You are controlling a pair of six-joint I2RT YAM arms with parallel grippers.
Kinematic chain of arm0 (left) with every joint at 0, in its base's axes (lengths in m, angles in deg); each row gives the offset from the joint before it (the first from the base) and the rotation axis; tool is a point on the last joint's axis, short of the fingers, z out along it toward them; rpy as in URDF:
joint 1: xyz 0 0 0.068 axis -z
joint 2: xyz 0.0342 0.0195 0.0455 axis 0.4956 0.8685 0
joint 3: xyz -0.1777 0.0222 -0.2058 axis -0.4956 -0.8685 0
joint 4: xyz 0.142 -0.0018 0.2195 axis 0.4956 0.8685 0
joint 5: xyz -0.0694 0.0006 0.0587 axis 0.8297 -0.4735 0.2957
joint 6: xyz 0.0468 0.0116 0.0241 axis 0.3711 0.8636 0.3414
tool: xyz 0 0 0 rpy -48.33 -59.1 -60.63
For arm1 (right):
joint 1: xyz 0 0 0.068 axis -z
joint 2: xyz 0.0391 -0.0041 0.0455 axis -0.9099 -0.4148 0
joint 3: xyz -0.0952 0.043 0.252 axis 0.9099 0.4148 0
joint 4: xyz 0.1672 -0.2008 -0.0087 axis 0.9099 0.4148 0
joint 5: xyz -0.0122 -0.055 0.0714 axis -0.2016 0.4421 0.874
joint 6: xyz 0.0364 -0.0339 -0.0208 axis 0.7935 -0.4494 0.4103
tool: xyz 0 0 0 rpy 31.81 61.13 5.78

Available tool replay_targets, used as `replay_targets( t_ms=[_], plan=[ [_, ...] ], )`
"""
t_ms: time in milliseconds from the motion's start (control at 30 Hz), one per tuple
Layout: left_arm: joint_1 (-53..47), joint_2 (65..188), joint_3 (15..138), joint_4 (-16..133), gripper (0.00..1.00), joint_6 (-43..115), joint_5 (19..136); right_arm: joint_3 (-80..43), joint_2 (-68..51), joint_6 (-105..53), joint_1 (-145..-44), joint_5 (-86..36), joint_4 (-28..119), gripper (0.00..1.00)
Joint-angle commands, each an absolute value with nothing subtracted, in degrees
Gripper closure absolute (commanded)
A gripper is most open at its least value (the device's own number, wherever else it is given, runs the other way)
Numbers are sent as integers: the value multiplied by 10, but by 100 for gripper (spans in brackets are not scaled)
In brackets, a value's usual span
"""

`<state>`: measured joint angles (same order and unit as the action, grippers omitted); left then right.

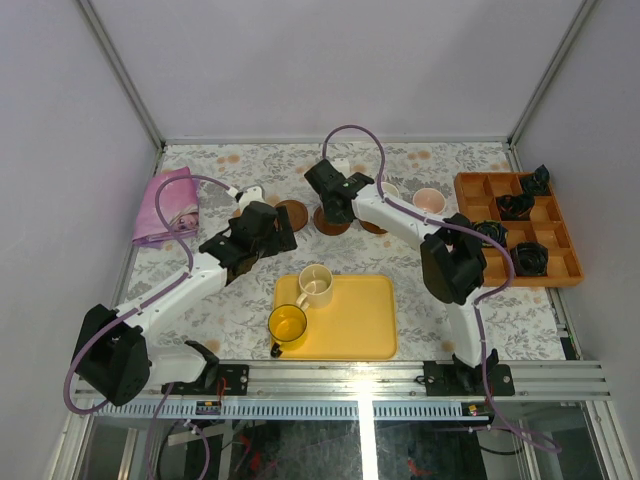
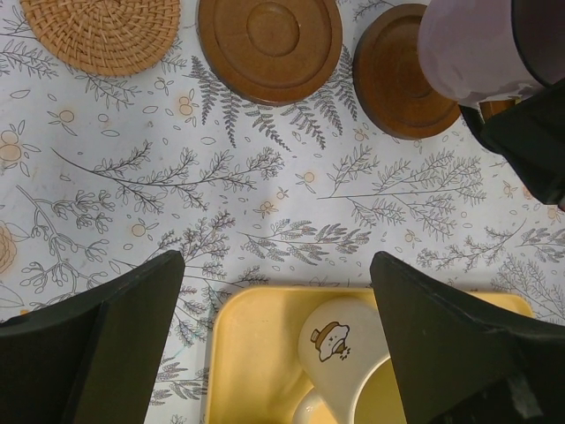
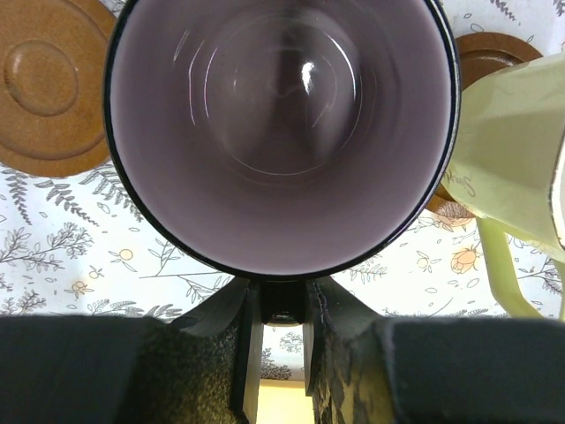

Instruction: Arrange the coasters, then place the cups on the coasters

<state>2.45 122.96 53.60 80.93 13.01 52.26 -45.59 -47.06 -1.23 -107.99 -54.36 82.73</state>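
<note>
My right end effector (image 3: 282, 309) is clamped on the purple cup (image 3: 278, 132), off-centre over the dark coaster (image 2: 388, 79). I should centre it there, lower it level, then let go. My left end effector (image 2: 275, 269) hovers, fingers apart, nearer me than that coaster.

1. Shot from high above and behind the near edge, angled down over the whole floral-print tabletop (image 1: 250, 310), from flat yellow rectangular tray (image 1: 350, 325) to orange compartment box (image 1: 478, 192).
2. Taken from the left wrist, facing straight down at middling height; shares that tray and the cartoon-printed cream ceramic mug (image 2: 340, 349) with the overhead view.
3. Taken from the right wrist at very close range, peering into the glossy purple-grey mug (image 3: 278, 132); shares that mug and round dark brown wooden coasters (image 3: 44, 88) with the left-wrist view.
</note>
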Motion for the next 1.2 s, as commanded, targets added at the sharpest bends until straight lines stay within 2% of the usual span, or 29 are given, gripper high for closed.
replay_targets(
  t_ms=[0, 833, 1167],
  plan=[
    [25, 1226, 546, 809, 13, 138, 507, -489, -469, -3, -1074, -549, 812, 100],
    [24, 1254, 556, 815, 13, 157, 500, -517, -520, -14, -1072, -518, 807, 100],
    [23, 1254, 555, 814, 13, 158, 502, -491, -495, 11, -1071, -533, 820, 100]
  ],
)
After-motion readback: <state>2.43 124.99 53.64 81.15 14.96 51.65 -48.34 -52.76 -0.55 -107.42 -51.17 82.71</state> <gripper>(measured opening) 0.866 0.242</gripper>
